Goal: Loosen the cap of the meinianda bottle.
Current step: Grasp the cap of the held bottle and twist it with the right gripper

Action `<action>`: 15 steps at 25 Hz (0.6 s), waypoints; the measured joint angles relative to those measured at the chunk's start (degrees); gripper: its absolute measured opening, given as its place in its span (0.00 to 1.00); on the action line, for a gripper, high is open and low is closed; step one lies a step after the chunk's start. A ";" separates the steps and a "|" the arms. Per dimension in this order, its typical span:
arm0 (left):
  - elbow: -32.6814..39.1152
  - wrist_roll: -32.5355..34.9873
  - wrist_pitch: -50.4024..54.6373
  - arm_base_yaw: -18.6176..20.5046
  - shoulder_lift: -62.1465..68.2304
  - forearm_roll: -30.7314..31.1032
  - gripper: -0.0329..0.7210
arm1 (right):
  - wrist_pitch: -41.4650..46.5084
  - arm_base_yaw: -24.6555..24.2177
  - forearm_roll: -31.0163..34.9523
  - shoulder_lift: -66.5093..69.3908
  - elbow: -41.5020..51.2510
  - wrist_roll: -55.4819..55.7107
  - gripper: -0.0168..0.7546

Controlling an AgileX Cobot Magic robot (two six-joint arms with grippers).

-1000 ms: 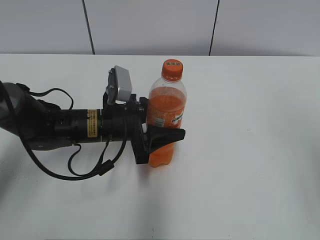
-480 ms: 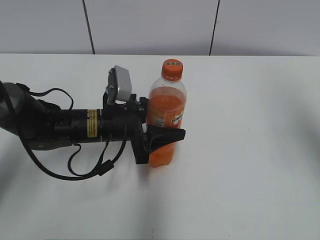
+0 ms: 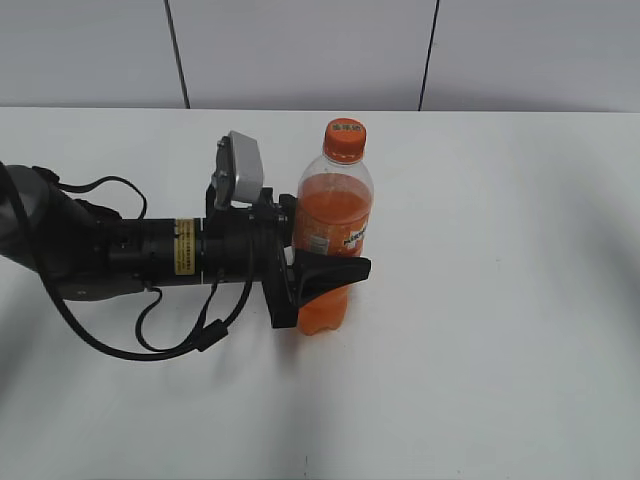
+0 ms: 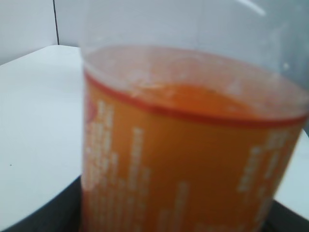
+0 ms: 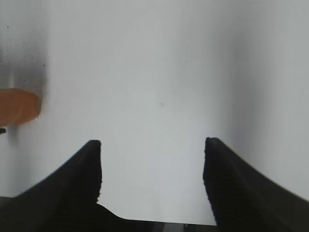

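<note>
The meinianda bottle (image 3: 333, 232) stands upright near the middle of the white table, filled with orange drink. Its orange cap (image 3: 344, 139) sits on the neck. My left gripper (image 3: 330, 275) reaches in from the left and is shut on the bottle's middle, around the label. In the left wrist view the bottle (image 4: 193, 145) fills the frame, blurred, with black fingers at the lower corners. My right gripper (image 5: 152, 145) is open and empty over bare table; the bottle (image 5: 18, 105) shows blurred at its left edge. The right arm is out of the exterior view.
The white table (image 3: 500, 300) runs to a grey panelled wall (image 3: 300, 50) at the back. My left arm and its cables (image 3: 130, 260) lie across the table's left side.
</note>
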 joint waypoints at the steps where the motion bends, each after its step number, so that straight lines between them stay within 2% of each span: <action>1: 0.00 0.00 0.00 0.00 0.00 0.00 0.60 | 0.00 0.00 0.00 0.33 -0.75 2.20 0.66; 6: 0.00 0.00 0.00 0.00 0.00 0.00 0.60 | 0.09 1.92 -0.29 2.61 -4.82 11.02 0.66; 15: 0.00 0.00 0.00 -0.16 0.00 0.09 0.60 | 0.04 17.10 -0.23 11.60 -10.69 23.12 0.66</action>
